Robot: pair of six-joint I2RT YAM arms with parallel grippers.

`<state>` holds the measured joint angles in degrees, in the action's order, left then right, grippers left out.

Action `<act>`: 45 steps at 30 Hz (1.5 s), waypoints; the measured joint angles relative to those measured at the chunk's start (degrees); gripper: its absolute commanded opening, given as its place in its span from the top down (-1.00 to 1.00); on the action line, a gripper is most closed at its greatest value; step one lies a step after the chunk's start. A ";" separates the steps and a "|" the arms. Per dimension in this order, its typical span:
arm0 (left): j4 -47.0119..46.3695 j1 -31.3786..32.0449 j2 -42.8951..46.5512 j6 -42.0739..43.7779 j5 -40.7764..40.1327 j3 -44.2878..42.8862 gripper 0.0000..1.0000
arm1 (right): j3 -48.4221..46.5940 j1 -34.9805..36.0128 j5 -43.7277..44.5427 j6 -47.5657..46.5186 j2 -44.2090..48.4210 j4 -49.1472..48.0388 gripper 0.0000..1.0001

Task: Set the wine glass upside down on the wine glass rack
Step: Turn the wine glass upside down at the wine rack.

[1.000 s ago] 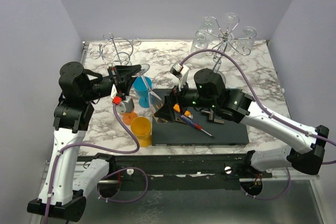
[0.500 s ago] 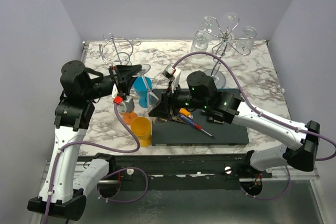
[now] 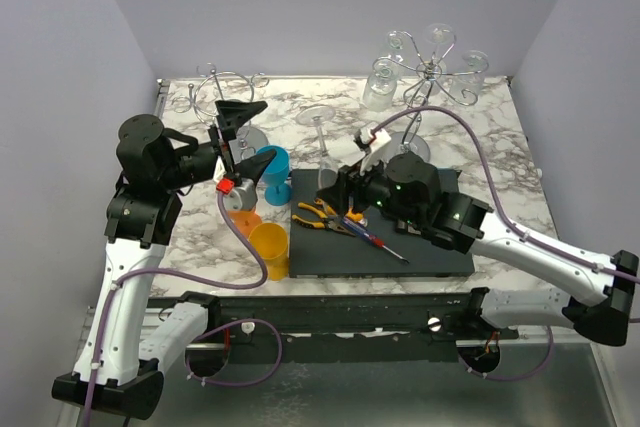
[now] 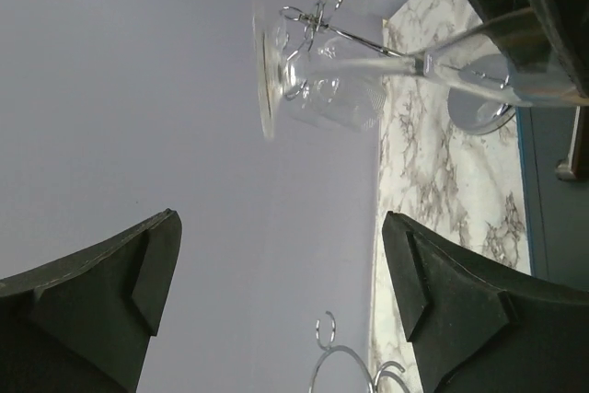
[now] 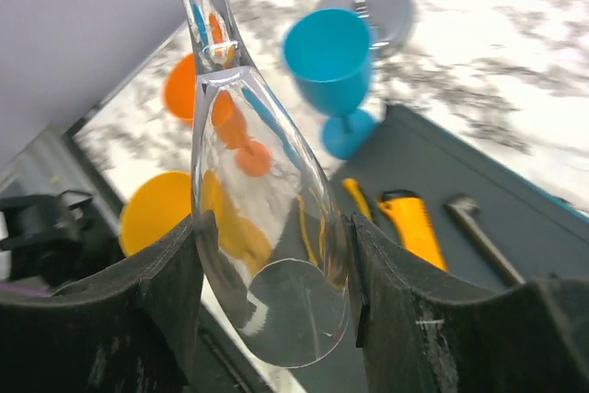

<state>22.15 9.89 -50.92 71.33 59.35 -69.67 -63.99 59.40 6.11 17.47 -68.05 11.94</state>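
Note:
The clear wine glass (image 3: pixel 322 137) stands foot-up over the mat's left end, with my right gripper (image 3: pixel 337 190) shut on its bowl. In the right wrist view the bowl (image 5: pixel 267 255) fills the space between both pads, and the stem rises toward the top edge. My left gripper (image 3: pixel 245 125) hangs open to the left of the glass and touches nothing. Its camera shows the glass foot (image 4: pixel 267 71) and stem well beyond the spread fingers (image 4: pixel 433 273). The wire wine glass rack (image 3: pixel 432 69) stands at the back right with clear glasses hanging on it.
A blue goblet (image 3: pixel 270 172), an orange cup (image 3: pixel 243 222) and a yellow cup (image 3: pixel 270 247) stand between the arms. Pliers (image 3: pixel 325 212) and a screwdriver (image 3: pixel 380 242) lie on the black mat (image 3: pixel 430 252). A second wire rack (image 3: pixel 225 87) stands at the back left.
My left gripper has let go of the glass foot and opened. My right gripper shut on the bowl and carried the glass to the right, keeping it foot-up.

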 measured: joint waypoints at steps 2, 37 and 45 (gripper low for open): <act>-0.26 0.00 -0.04 -2.67 -0.83 0.00 -0.98 | 2.49 0.02 5.53 -1.16 3.10 -0.55 0.99; -8.39 0.00 0.00 -39.80 -7.26 5.33 -0.98 | 25.66 -31.04 10.05 -7.80 15.21 -18.67 0.99; -8.83 0.00 0.00 -39.82 -7.32 5.62 -0.97 | 25.66 -32.72 8.04 -6.56 11.93 -21.33 0.99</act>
<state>13.32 9.89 -50.92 31.51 52.03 -64.05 -38.33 26.68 14.15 10.92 -56.12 -9.39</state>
